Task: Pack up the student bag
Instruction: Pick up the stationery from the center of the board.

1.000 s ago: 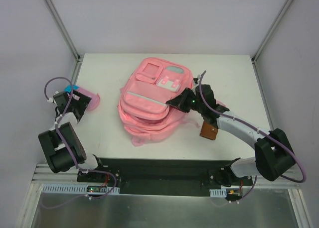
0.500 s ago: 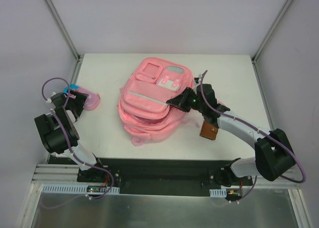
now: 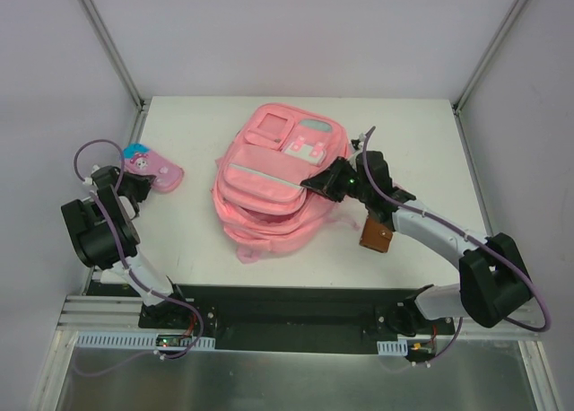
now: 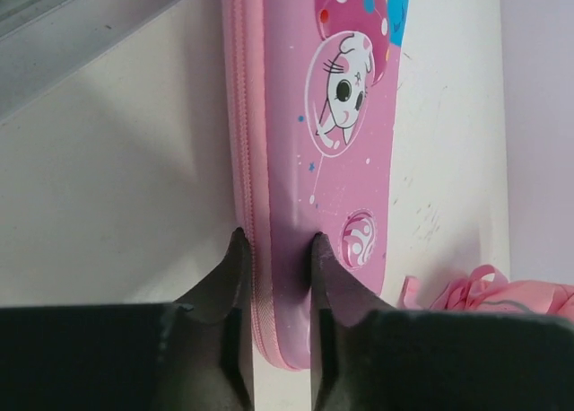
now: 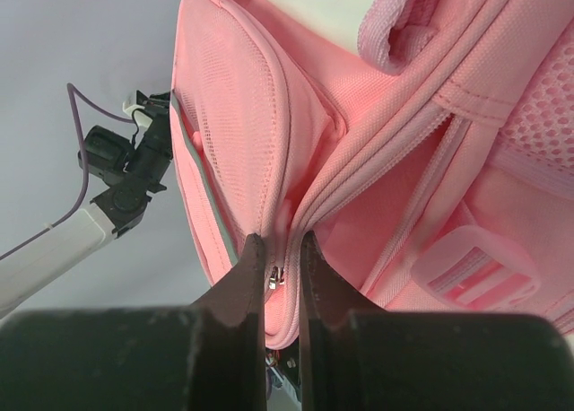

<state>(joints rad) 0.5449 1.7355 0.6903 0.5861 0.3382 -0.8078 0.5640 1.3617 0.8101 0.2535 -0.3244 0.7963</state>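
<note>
The student bag (image 3: 269, 178), a big pink backpack, lies in the middle of the white table (image 3: 421, 142). My right gripper (image 3: 316, 183) is at its right side. In the right wrist view that gripper (image 5: 280, 254) is shut on the bag's (image 5: 269, 115) zipped edge, with a small metal zip pull (image 5: 274, 278) between the fingers. A small pink cartoon pencil case (image 3: 154, 166) lies at the table's left edge. My left gripper (image 3: 134, 185) is at its near end. Its fingers (image 4: 276, 249) are closed on the long zipped side of the case (image 4: 341, 115).
A brown object (image 3: 377, 236) lies on the table under the right forearm, right of the bag. A metal frame rail (image 4: 72, 34) runs along the table's left edge, close to the pencil case. White walls enclose the table on three sides.
My left gripper has pulled back off the pencil case and closed on its near end, so the cartoon face now shows. The right arm and the bag have not moved.
</note>
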